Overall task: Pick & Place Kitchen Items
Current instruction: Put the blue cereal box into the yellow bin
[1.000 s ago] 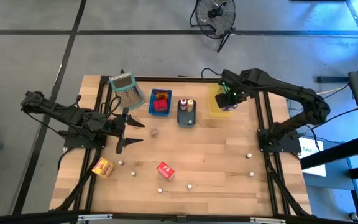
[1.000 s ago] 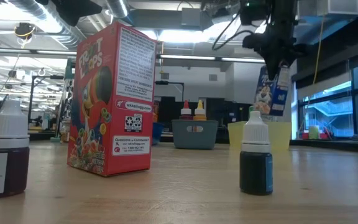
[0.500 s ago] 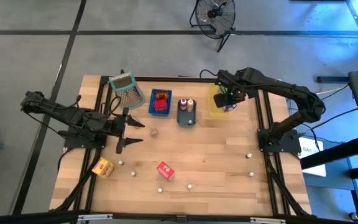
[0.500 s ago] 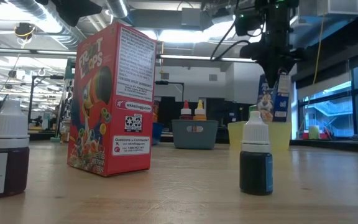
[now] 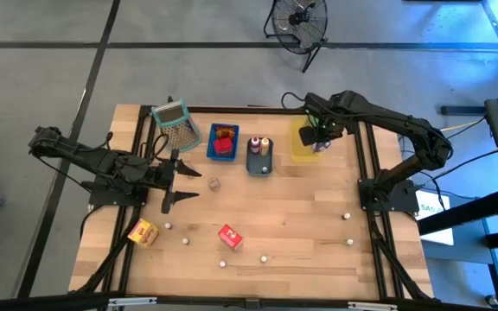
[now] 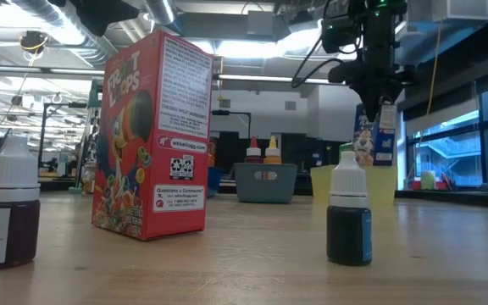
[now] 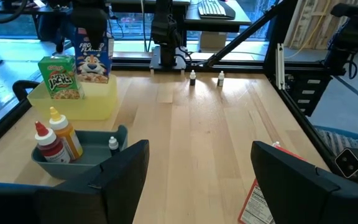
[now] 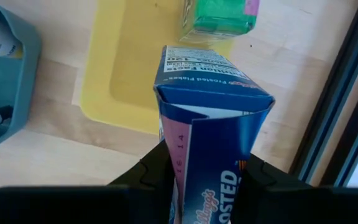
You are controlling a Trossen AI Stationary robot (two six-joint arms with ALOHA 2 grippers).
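Note:
My right gripper stands over the far right of the table, shut on a blue carton that hangs above the yellow tray. A green carton stands upright in that tray. A red carton and a yellow-orange carton stand on the near part of the table, with tiny white-capped bottles scattered around. My left gripper waits open at the table's left, with nothing between its fingers. My right gripper pinches the blue carton's upper part between its two fingers, one on each opposite face. The fingers come from above, pointing down. The carton hangs upright below them, and its lower end is near the level of the yellow tray's rim.
At the far edge stand a mesh basket, a blue tray with red and yellow pieces, and a grey tray holding sauce bottles. Bare wood lies across the table's middle. A metal frame rail runs close beside the yellow tray.
My right gripper has come down a little with the blue carton, toward the yellow tray, and has shifted slightly toward the table's left. The carton stays upright in the hold.

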